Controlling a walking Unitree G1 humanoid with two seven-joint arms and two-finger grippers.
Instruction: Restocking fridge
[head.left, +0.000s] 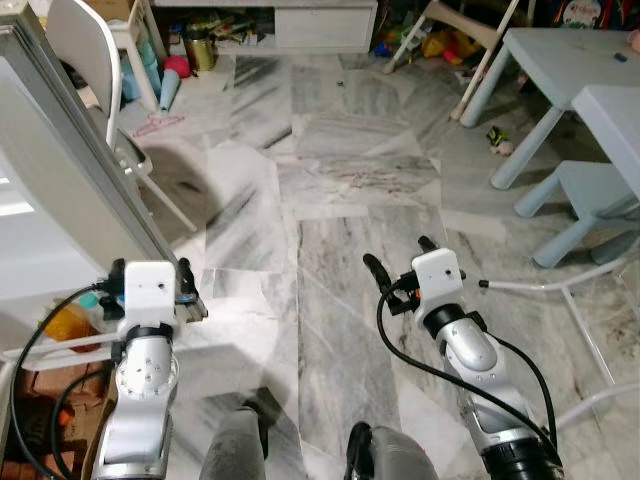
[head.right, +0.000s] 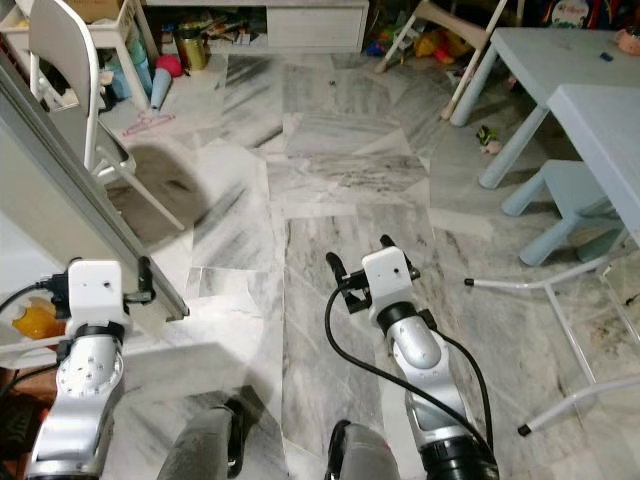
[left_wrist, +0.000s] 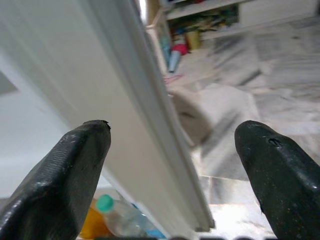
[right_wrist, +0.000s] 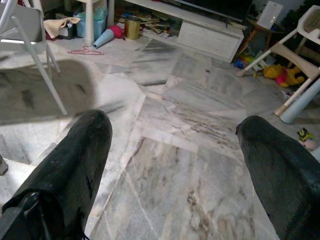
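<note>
The fridge's grey door (head.left: 70, 170) stands open on my left, its edge slanting down to a low corner. My left gripper (head.left: 150, 270) is at that corner, open, and in the left wrist view the door edge (left_wrist: 150, 125) runs between its two fingers (left_wrist: 75, 160) without either clearly touching it. Behind the door, low in the fridge, lie a clear bottle with a teal cap (left_wrist: 120, 215) and an orange item (head.left: 65, 322). My right gripper (head.left: 398, 252) is open and holds nothing, hovering over the marble floor (right_wrist: 190, 125).
A white chair (head.left: 90, 60) stands just past the door. A pale blue table (head.left: 570, 60) and stool (head.left: 590, 195) are on the right, with a white tube frame (head.left: 560, 290) lying on the floor. Toys and a low white cabinet (head.left: 320, 25) line the far wall.
</note>
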